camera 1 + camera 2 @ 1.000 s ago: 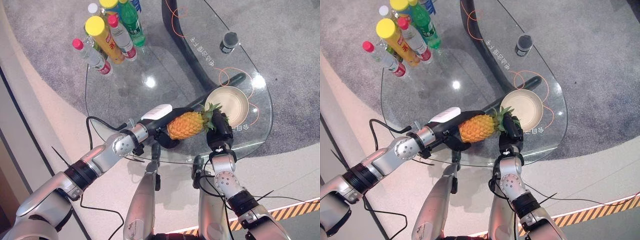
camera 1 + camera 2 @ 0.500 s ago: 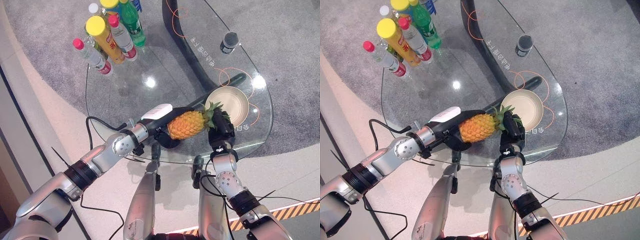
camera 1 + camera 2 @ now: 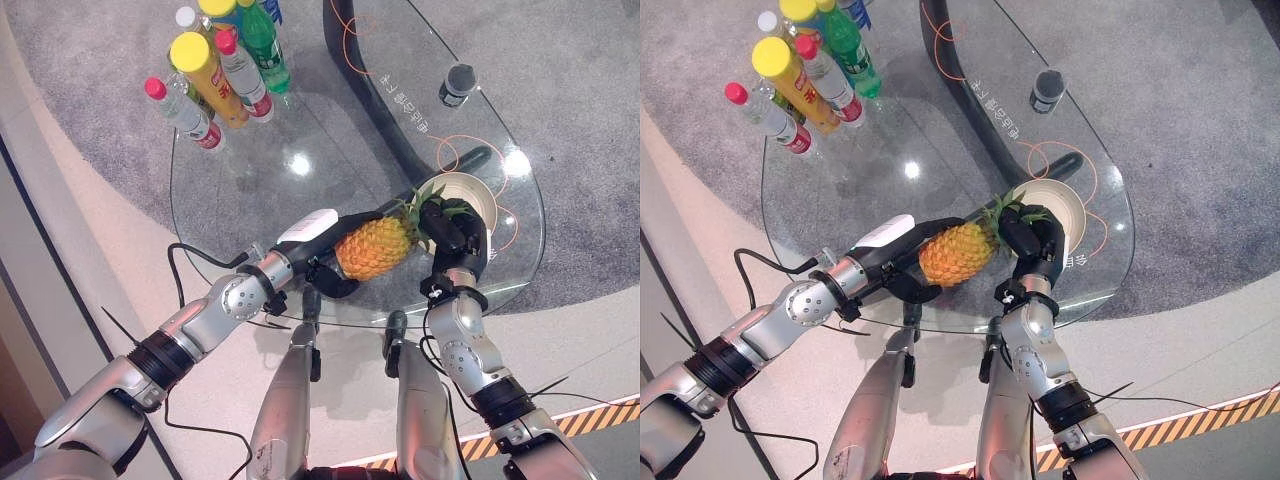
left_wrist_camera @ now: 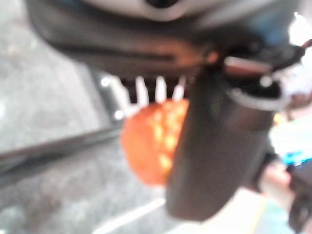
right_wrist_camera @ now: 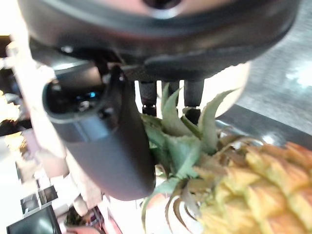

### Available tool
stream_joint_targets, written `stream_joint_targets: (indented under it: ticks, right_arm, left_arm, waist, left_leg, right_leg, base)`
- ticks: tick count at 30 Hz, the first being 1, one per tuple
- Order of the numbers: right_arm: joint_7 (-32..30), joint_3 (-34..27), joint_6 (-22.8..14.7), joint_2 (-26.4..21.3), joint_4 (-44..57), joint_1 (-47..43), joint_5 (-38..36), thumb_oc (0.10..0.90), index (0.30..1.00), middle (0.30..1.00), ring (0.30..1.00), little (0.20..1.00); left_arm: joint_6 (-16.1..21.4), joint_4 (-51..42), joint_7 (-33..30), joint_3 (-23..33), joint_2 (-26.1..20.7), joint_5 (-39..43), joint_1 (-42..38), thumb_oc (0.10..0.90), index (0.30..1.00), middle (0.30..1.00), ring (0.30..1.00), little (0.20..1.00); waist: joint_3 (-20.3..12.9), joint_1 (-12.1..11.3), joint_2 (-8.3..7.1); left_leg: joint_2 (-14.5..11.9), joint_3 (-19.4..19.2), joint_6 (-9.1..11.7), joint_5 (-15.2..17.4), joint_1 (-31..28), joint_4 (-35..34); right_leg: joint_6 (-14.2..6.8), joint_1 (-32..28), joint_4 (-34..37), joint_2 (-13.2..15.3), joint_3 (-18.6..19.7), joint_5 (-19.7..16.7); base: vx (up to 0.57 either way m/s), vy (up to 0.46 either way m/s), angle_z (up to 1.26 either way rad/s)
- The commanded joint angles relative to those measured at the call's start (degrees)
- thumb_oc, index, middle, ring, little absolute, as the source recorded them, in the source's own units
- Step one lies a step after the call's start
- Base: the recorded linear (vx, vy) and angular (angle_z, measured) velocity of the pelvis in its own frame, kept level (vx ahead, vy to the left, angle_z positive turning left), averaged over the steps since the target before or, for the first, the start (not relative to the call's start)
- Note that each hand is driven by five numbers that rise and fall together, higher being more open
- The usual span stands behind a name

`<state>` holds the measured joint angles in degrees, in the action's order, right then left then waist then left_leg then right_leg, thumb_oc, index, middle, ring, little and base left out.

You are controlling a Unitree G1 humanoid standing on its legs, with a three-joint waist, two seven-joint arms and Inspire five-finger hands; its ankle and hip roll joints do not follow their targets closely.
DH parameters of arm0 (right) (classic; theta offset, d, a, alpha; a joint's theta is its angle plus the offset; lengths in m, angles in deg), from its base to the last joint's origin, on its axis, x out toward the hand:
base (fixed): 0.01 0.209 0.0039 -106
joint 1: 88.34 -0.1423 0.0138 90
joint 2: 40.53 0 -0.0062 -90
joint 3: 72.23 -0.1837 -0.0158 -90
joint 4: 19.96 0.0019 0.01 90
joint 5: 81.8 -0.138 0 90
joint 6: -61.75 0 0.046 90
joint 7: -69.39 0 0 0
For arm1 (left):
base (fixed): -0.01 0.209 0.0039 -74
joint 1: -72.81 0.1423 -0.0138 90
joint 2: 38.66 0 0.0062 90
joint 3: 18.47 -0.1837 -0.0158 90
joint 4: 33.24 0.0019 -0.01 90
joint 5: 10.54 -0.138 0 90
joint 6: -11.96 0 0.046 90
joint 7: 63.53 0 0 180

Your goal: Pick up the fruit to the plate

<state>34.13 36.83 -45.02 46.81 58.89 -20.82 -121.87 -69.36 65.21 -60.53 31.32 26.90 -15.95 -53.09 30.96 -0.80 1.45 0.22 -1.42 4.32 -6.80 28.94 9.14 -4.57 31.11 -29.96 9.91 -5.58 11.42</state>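
Grey carpet shows through the clear glass surface [image 3: 250,190], which carries a cluster of bottles [image 3: 215,70] at its far left, a small dark cup [image 3: 458,82] at its far right and a cream plate [image 3: 472,205] near the right edge. Between the 2 hands a pineapple [image 3: 375,247] is held just left of the plate, its leafy crown already reaching the plate's rim. The left hand [image 3: 325,245] is wrapped around the fruit's blunt end, its black thumb lying along the near side. The right hand [image 3: 452,235] is curled into the crown; its wrist view shows the thumb and fingers [image 5: 194,95] pinching the green leaves. This 2-sided hold looks meant to keep a bulky, rounded fruit from rolling while it travels the short way right to the plate. The pineapple's body is orange-yellow with a knobbly diamond pattern, and its spiky leaves [image 5: 180,141] fade to dry brownish tips near the base.
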Motion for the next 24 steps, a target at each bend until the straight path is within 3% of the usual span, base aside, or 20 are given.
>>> stream_joint_targets:
  ticks: [1,24]
  right_arm:
    - [-0.4,-3.4,-2.2,-2.5,14.0,-12.3,14.3,0.100,0.300,0.300,0.300,0.200]
    - [-6.5,-4.6,6.1,-11.5,18.9,-17.4,33.9,0.100,0.300,0.300,0.300,0.200]
  left_arm:
    - [3.3,-11.0,1.6,-5.2,3.5,-4.2,1.5,0.800,0.900,0.900,0.900,0.900]
    - [2.1,-10.1,0.2,-6.0,4.0,-4.7,2.7,0.800,0.900,0.900,0.900,0.900]
  waist:
    - [-1.2,1.4,-1.47]
    - [-1.2,1.8,-1.82]
  left_leg:
    - [3.6,-2.2,-4.1,9.8,-2.9,10.0]
    - [3.0,-2.3,-3.8,10.4,-4.1,10.4]
  right_leg:
    - [-1.0,-5.6,15.9,-1.9,-1.7,-14.4]
    - [-1.2,-6.6,15.3,-2.7,-1.2,-13.1]
  base:
    - [0.00,0.000,0.00]
    - [0.00,0.000,0.00]
